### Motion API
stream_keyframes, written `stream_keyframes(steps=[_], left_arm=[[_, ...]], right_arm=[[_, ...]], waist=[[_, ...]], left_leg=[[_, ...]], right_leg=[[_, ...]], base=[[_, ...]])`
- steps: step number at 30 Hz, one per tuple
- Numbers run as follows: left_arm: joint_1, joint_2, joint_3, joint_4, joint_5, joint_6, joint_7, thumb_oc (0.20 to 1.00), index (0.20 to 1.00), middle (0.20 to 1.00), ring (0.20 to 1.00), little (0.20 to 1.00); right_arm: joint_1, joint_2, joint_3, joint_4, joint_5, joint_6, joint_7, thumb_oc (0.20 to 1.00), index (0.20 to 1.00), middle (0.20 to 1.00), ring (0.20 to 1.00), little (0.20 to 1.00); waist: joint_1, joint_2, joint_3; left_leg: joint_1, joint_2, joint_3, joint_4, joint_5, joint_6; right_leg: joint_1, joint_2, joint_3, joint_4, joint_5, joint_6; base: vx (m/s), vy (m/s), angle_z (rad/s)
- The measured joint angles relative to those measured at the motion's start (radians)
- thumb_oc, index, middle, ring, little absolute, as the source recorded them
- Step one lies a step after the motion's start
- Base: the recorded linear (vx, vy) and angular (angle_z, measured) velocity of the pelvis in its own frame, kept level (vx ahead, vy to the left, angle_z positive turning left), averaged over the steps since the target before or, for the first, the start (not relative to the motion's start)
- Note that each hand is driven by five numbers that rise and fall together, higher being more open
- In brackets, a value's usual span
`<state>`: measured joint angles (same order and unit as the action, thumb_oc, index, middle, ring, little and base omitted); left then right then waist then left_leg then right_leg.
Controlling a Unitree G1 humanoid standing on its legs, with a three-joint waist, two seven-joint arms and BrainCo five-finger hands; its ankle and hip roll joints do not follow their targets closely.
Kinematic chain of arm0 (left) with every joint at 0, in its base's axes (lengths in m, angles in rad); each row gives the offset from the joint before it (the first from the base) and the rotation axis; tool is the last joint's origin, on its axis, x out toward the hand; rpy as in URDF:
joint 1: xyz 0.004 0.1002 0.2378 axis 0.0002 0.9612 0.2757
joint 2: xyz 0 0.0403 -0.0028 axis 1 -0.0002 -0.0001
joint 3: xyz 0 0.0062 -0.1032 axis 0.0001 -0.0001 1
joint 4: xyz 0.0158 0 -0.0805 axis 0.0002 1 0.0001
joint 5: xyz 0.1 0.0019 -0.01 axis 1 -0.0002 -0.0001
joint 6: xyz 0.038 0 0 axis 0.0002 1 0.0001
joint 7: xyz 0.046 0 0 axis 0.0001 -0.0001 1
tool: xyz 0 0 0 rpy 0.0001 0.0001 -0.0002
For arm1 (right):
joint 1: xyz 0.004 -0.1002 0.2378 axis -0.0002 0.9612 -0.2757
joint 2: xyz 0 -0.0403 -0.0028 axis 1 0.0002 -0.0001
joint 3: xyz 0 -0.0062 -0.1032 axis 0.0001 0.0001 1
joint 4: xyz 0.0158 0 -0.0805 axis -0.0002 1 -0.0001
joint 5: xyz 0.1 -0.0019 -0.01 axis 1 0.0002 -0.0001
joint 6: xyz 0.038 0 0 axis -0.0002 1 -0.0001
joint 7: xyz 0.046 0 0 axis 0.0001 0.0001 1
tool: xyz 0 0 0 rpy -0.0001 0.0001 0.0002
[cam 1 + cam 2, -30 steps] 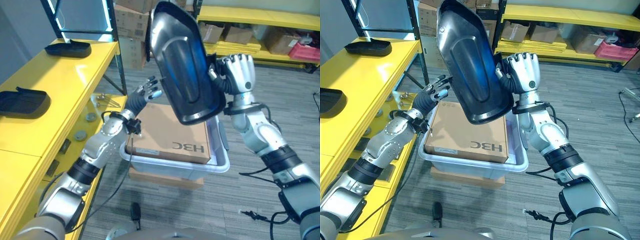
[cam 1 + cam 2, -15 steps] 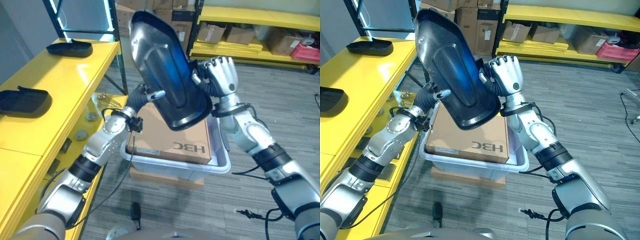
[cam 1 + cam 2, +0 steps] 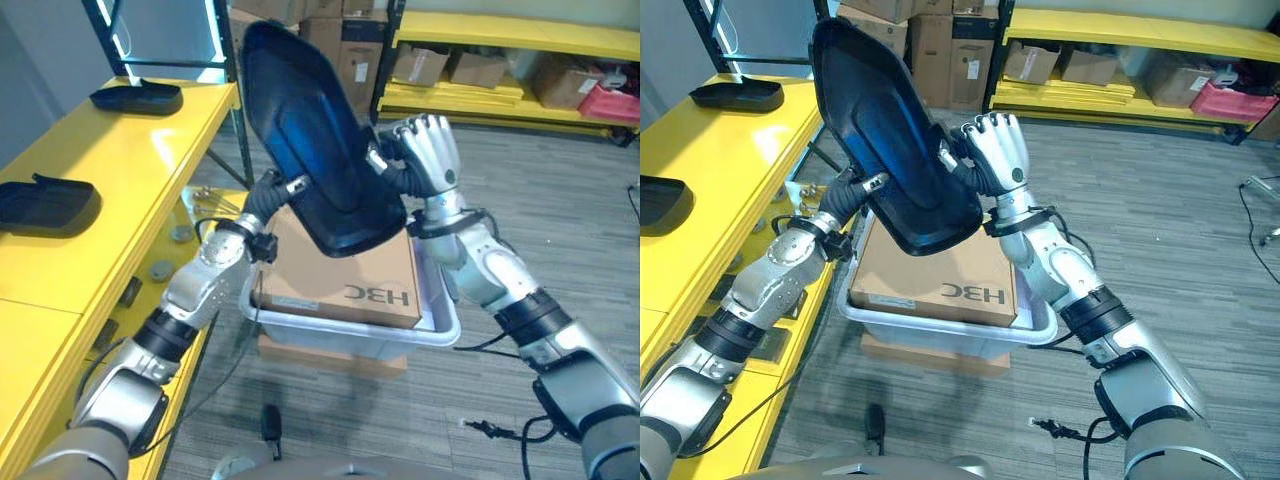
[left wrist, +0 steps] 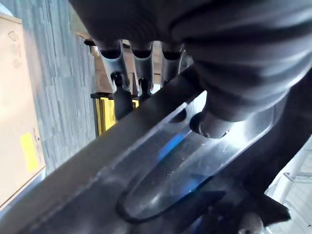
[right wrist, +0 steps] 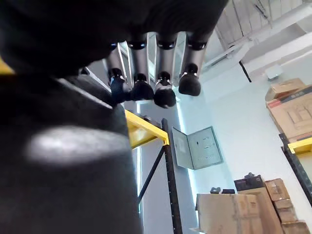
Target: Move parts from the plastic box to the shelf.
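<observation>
Hidden behind the part

The black part (image 3: 320, 150) covers most of the left hand (image 3: 270, 192) at frame centre; the box (image 3: 350, 335) interior lies under a carton (image 3: 345, 270).

Bright overhead light; wrist views blurred, perhaps backlit.

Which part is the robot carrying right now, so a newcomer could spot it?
Start at the plastic box on the floor beside the yellow shelf. Above the box, the right hand and left hand grip a big glossy black part. Unlike the two smaller black parts lying on the shelf, it is airborne and tilted.
</observation>
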<state>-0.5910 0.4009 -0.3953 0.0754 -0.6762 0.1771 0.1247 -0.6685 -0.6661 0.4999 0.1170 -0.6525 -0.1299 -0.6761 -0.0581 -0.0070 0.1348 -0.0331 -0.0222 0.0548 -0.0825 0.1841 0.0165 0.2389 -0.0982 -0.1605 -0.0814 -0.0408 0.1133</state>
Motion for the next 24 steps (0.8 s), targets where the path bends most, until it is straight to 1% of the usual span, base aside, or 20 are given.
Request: stream_keyframes(steps=[4,6,7,8,9,12,13,14,15,16,19,20,21,22,24], left_arm=[[0.013,-0.006,0.001,0.025,-0.075,-0.013,0.002,0.200,0.200,0.200,0.200,0.200],[0.046,-0.023,0.008,0.025,-0.123,-0.058,0.012,0.200,0.200,0.200,0.200,0.200],[0.067,-0.038,0.011,0.025,-0.131,-0.093,0.025,0.200,0.200,0.200,0.200,0.200],[0.084,-0.056,0.019,0.025,-0.138,-0.116,0.030,0.200,0.200,0.200,0.200,0.200],[0.110,-0.074,0.022,0.023,-0.144,-0.152,0.047,0.200,0.200,0.200,0.200,0.200],[0.177,-0.096,0.028,0.009,-0.123,-0.210,0.074,0.200,0.200,0.200,0.200,0.200],[0.200,-0.101,0.029,-0.002,-0.081,-0.217,0.095,0.200,0.200,0.200,0.200,0.200],[0.221,-0.101,0.029,-0.020,-0.043,-0.218,0.112,0.200,0.200,0.200,0.200,0.200],[0.232,-0.100,0.029,-0.030,-0.018,-0.218,0.120,0.200,0.200,0.200,0.200,0.200],[0.244,-0.097,0.030,-0.047,0.046,-0.226,0.144,0.200,0.200,0.200,0.200,0.200],[0.245,-0.083,0.041,-0.072,0.123,-0.251,0.178,0.200,0.200,0.200,0.200,0.200],[0.248,-0.073,0.055,-0.095,0.187,-0.275,0.209,0.200,0.200,0.200,0.200,0.200],[0.261,-0.056,0.069,-0.110,0.243,-0.293,0.222,0.200,0.200,0.200,0.200,0.200],[0.290,-0.044,0.090,-0.138,0.298,-0.317,0.238,0.200,0.200,0.200,0.200,0.200],[0.313,-0.017,0.132,-0.154,0.358,-0.351,0.281,0.200,0.200,0.200,0.200,0.200]], right_arm=[[0.043,0.041,-0.001,-0.046,0.062,-0.028,0.015,0.200,0.200,0.200,0.200,0.200],[0.066,0.063,-0.002,-0.072,0.090,-0.040,0.020,0.200,0.200,0.200,0.200,0.200],[0.084,0.081,-0.003,-0.088,0.113,-0.044,0.020,0.200,0.200,0.200,0.200,0.200],[0.100,0.101,-0.003,-0.105,0.125,-0.044,0.020,0.200,0.200,0.200,0.200,0.200],[0.123,0.135,-0.002,-0.121,0.146,-0.049,0.021,0.200,0.200,0.200,0.200,0.200],[0.182,0.184,0.004,-0.146,0.157,-0.049,0.020,0.200,0.200,0.200,0.200,0.200],[0.199,0.196,0.009,-0.146,0.157,-0.049,0.018,0.206,0.206,0.206,0.206,0.206],[0.214,0.200,0.009,-0.146,0.158,-0.050,0.016,0.630,0.630,0.630,0.630,0.630],[0.222,0.201,0.009,-0.146,0.160,-0.051,0.015,1.000,1.000,1.000,1.000,1.000],[0.238,0.202,0.010,-0.145,0.185,-0.050,0.012,1.000,1.000,1.000,1.000,1.000],[0.238,0.203,0.008,-0.144,0.209,-0.051,0.011,1.000,1.000,1.000,1.000,1.000],[0.242,0.203,0.008,-0.144,0.239,-0.049,0.011,1.000,1.000,1.000,1.000,1.000],[0.264,0.204,-0.001,-0.151,0.274,-0.056,0.012,1.000,1.000,1.000,1.000,1.000],[0.304,0.202,-0.017,-0.179,0.304,-0.061,0.010,1.000,1.000,1.000,1.000,1.000],[0.363,0.202,-0.039,-0.184,0.362,-0.066,0.014,1.000,1.000,1.000,1.000,1.000]], waist=[[-0.001,0.003,0.000],[-0.001,0.005,-0.001],[-0.001,0.005,-0.002],[-0.001,0.006,-0.002],[0.001,0.007,-0.002],[0.008,0.009,-0.004],[0.013,0.010,-0.004],[0.020,0.010,-0.004],[0.024,0.010,-0.004],[0.035,0.010,-0.004],[0.053,0.010,-0.004],[0.058,0.010,-0.003],[0.065,0.011,-0.004],[0.065,0.010,-0.004],[0.068,0.011,-0.003]], left_leg=[[0.000,0.001,0.001,0.000,-0.001,-0.001],[0.000,0.002,0.002,0.000,-0.002,-0.002],[0.001,0.003,0.003,0.000,-0.002,-0.003],[0.001,0.003,0.003,0.000,-0.002,-0.003],[0.001,0.004,0.001,0.000,0.001,0.000],[0.001,0.004,-0.002,0.000,0.002,0.001],[0.001,0.004,-0.004,0.000,0.001,-0.002],[-0.001,0.005,-0.007,0.000,-0.001,-0.006],[-0.001,0.005,-0.009,0.000,-0.001,-0.006],[-0.002,0.005,-0.016,0.000,-0.001,-0.007],[-0.006,0.005,-0.025,-0.003,-0.001,-0.007],[-0.007,0.005,-0.027,-0.004,-0.001,-0.006],[-0.007,0.005,-0.028,-0.005,0.003,-0.012],[-0.007,0.005,-0.028,-0.004,0.001,-0.010],[-0.008,0.005,-0.031,-0.004,0.003,-0.011]], right_leg=[[-0.001,0.000,0.002,0.000,0.000,0.000],[-0.002,0.000,0.005,0.000,-0.001,0.000],[-0.002,0.001,0.006,0.000,-0.001,-0.001],[-0.002,0.001,0.006,0.000,-0.001,-0.001],[0.000,0.002,0.005,0.000,-0.002,-0.002],[0.001,0.004,0.000,0.000,-0.004,-0.003],[0.001,0.005,-0.003,0.000,-0.005,-0.004],[0.001,0.007,-0.006,0.000,-0.005,-0.004],[0.002,0.007,-0.008,0.000,-0.005,-0.005],[0.004,0.010,-0.014,0.000,-0.007,-0.007],[0.004,0.014,-0.020,0.000,-0.007,-0.008],[0.005,0.015,-0.022,0.000,-0.008,-0.008],[0.007,0.016,-0.022,0.000,-0.008,-0.008],[0.005,0.015,-0.023,0.000,-0.009,-0.009],[0.006,0.016,-0.027,0.000,-0.011,-0.010]], base=[[-0.01,-0.017,-0.01],[-0.02,-0.035,-0.03],[-0.02,-0.046,-0.02],[-0.03,-0.045,0.00],[-0.03,-0.055,0.01],[-0.03,-0.058,0.04],[-0.03,-0.068,0.06],[-0.03,-0.064,0.06],[-0.02,-0.046,0.12],[-0.01,-0.050,0.14],[-0.01,-0.045,0.10],[-0.01,-0.057,0.04],[-0.02,-0.083,0.04],[-0.01,-0.039,0.02],[-0.04,-0.034,0.05]])
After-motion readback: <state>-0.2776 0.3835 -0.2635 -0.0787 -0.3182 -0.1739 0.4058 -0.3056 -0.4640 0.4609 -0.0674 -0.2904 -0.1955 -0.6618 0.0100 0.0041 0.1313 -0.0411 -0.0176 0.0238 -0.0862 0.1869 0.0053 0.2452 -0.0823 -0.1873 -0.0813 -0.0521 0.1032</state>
